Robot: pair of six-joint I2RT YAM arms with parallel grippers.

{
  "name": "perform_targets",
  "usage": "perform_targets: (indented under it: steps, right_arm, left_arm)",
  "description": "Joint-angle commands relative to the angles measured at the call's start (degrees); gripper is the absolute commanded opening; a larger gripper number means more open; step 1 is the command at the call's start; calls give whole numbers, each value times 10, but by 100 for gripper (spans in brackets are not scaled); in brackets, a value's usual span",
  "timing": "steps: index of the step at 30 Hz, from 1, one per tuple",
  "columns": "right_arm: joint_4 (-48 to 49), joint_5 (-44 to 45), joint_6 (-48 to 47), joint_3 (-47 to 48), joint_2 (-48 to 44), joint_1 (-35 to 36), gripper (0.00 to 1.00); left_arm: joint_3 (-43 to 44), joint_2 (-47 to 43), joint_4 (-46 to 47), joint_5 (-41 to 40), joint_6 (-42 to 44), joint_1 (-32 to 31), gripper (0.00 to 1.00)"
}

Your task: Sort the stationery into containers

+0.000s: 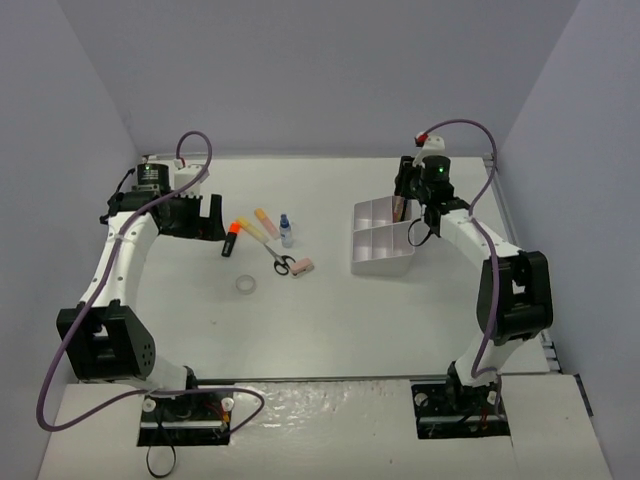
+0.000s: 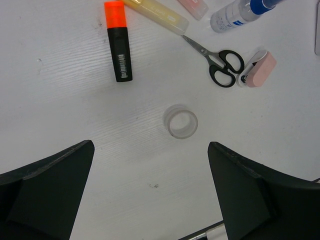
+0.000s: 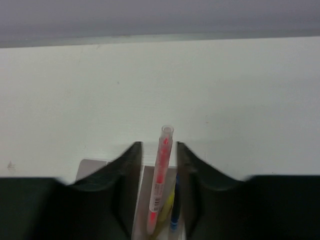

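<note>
Entry: white rectangular plastic organiser tray, divided into compartments, on the right side of the white table. Right pincer over the tray's far end, jaws narrowly apart about a thin clear pen with a red core; whether the pen is pinched or free cannot be told. Beneath it, a thin yellow stick and a thin blue stick, apparently already in the tray. Unsorted, clustered on the table well left of the tray: orange-capped black highlighter, yellow highlighter, pink highlighter, small clear blue-capped bottle, black-handled scissors, pink-and-white stapler, clear tape ring. Left pincer wide open, empty, beside the cluster, the tape ring nearest in its view. Progress, by judgement: early; thin items only are at the tray, seven pieces remain.
</note>
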Motion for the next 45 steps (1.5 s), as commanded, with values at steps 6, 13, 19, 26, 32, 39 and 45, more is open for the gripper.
perform_targets:
  steps: [6,13,19,26,32,39,45]
  right_arm:
    - [5,-5,-23,33,-52,0,62]
    - [-46,-28,-80,90,-82,58,63]
    - [-101,-129,-111,122,-13,195,89]
    - [-102,-116,-106,197,110,287,100]
    - [-100,-115,-95,240,175,302,100]
    - [-100,-100,-84,250,218,308,92]
    - [-100,-101,-82,264,247,310,78]
  left_arm:
    - [1,-38,20,16,1,19,97]
    - [1,-39,27,18,-3,23,97]
    - [-15,-55,32,21,-6,44,97]
    - [-28,-72,37,32,-8,59,97]
    - [-39,-88,39,35,-8,67,97]
    - [-37,-87,39,36,-11,73,97]
    - [-36,-82,42,40,-16,74,97]
